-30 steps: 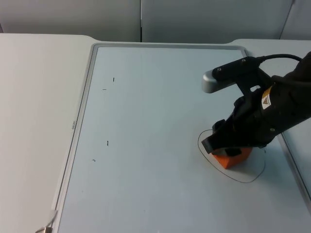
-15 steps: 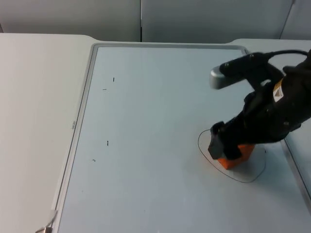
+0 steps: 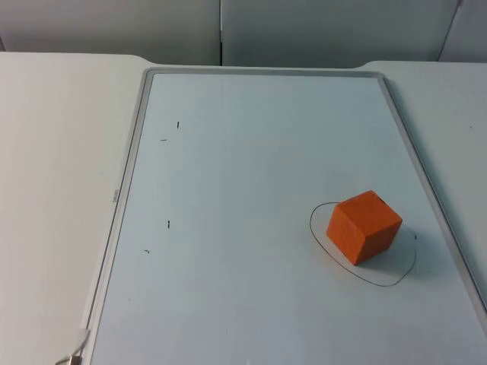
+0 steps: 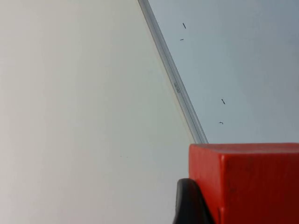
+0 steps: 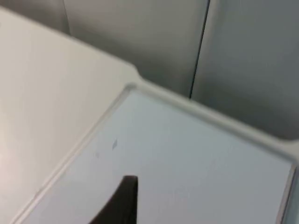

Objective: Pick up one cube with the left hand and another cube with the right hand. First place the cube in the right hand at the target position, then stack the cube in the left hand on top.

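The orange cube [image 3: 364, 226] sits inside the hand-drawn oval outline [image 3: 362, 243] at the right, near part of the whiteboard [image 3: 251, 152]. The left gripper [image 4: 196, 205] is clamped on a red cube [image 4: 247, 182] over the board's left edge, so its stacking target lies well to its right. The right gripper [image 5: 122, 200] points toward the far partition wall [image 5: 140, 42]; whether its fingers are apart cannot be told.

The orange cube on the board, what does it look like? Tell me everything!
The orange cube is a plain block with smooth, matte faces and crisp edges. It sits flat on the whiteboard, turned so one corner points toward the camera. It rests inside the hand-drawn oval outline, near that outline's left side. Nothing else touches it.
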Tool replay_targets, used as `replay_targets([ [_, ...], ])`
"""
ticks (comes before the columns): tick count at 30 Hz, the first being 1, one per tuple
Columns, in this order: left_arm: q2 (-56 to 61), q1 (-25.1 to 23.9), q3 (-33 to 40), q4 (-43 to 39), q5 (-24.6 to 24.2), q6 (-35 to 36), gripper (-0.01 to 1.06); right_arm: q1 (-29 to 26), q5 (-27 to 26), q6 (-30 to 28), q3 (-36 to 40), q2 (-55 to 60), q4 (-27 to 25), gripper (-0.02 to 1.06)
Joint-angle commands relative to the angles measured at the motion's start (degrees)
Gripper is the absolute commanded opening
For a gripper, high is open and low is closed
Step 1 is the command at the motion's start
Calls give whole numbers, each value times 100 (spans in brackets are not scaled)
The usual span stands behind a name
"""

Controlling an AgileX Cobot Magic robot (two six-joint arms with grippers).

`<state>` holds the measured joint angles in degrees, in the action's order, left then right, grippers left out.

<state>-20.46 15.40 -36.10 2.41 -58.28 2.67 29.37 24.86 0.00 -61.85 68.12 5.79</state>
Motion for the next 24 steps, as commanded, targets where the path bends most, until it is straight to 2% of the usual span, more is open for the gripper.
replay_targets([
  [1, 40, 16, -4, 5, 55, -75, 0, -25, 211, -219, -196, -752, 13, 101],
  [3, 40, 16, -4, 5, 79, -75, 0, -25, 288, -317, -193, -1155, -14, 101],
  [8, 40, 16, -4, 16, 149, -88, 0, -25, 928, -516, -193, -1905, -109, 101],
  [9, 40, 16, -4, 104, 149, -267, 0, -25, 1066, -588, -193, -2130, -145, 101],
  [10, 40, 16, -4, 104, 149, -267, 0, -25, 1066, -588, -193, -2130, -145, 101],
  [15, -118, 16, -4, 679, 235, -923, 0, -25, 1337, -742, -193, -2607, -419, 101],
  [19, -554, 16, -4, 1497, 598, -1657, 0, -25, 1529, -1091, -109, -2959, -899, 101],
  [24, -1333, 16, -4, 2203, 1014, -2389, 0, -25, 1528, -1146, 103, -3165, -910, 101],
])
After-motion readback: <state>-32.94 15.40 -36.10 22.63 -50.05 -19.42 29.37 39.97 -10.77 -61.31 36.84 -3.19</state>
